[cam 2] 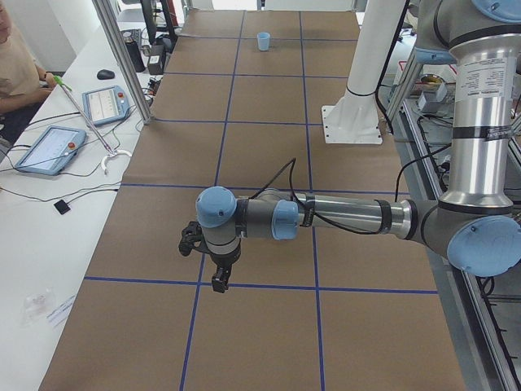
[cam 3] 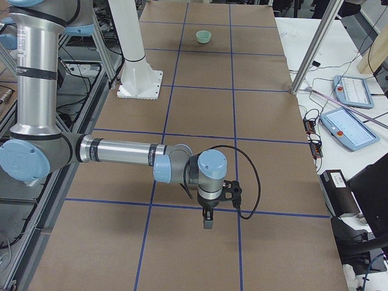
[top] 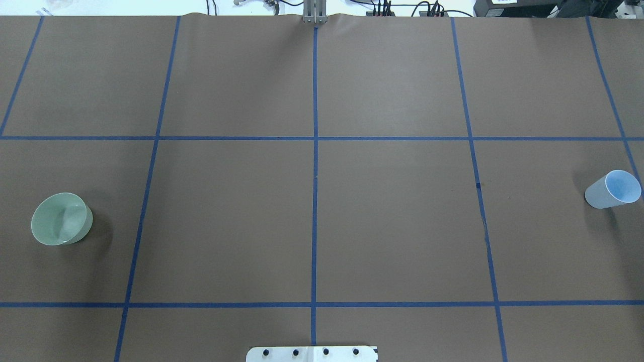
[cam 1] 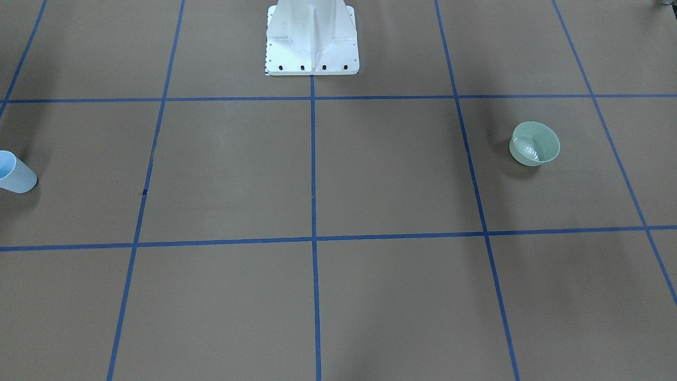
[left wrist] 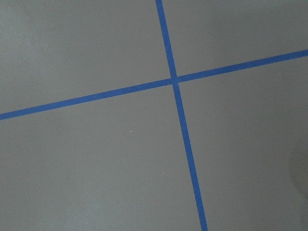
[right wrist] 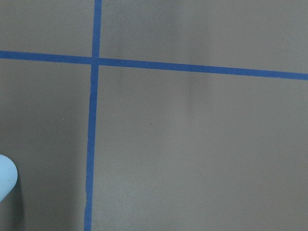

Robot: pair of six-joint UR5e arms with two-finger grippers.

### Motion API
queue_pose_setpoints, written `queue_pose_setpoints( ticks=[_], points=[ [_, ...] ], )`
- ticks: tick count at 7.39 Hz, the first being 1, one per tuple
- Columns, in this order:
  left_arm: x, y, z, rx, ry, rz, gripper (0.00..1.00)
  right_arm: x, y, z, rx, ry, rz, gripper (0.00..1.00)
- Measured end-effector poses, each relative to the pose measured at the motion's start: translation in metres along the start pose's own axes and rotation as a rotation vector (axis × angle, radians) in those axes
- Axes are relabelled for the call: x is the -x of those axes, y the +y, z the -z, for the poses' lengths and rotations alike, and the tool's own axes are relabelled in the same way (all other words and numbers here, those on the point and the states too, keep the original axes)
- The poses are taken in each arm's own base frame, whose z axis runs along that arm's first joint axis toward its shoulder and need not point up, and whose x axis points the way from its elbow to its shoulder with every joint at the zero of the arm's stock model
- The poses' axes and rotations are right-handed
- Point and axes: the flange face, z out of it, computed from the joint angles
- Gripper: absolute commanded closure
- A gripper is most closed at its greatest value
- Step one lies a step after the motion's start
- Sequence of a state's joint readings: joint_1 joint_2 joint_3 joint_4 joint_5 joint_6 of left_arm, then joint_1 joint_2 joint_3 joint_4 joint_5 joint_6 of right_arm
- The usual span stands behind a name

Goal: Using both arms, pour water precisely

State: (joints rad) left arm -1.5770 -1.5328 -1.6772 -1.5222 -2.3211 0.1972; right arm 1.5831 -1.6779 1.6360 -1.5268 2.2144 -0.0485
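Observation:
A pale green bowl (cam 1: 534,143) stands on the brown table on my left side, also in the overhead view (top: 62,218) and far off in the exterior right view (cam 3: 204,37). A light blue cup (cam 1: 16,173) stands upright on my right side (top: 613,189); its rim edge shows in the right wrist view (right wrist: 6,180). My left gripper (cam 2: 218,281) hangs over the table, seen only in the exterior left view. My right gripper (cam 3: 208,221) shows only in the exterior right view. I cannot tell whether either is open or shut.
The white ribbed pedestal (cam 1: 312,39) stands at the table's middle on the robot's edge. Blue tape lines (top: 315,151) split the table into squares. Operator tablets (cam 2: 50,148) and cables lie on the white side bench; a person sits there.

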Motion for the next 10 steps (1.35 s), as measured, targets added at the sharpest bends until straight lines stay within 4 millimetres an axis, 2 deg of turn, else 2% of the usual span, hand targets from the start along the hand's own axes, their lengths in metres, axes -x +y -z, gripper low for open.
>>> queue_pose_setpoints(
  ticks=[3, 7, 10],
  points=[
    [-0.007, -0.006, 0.009, -0.043, -0.007, -0.038, 0.0, 0.006, -0.006, 0.008, -0.022, 0.001, 0.019, 0.0],
    [-0.026, -0.029, 0.033, -0.235, -0.046, -0.217, 0.0, 0.023, -0.022, 0.03, -0.17, 0.006, 0.134, 0.0],
    [-0.042, -0.035, 0.038, -0.292, 0.026, -0.281, 0.0, 0.029, -0.024, 0.035, -0.19, -0.021, 0.153, 0.0]
  ],
)
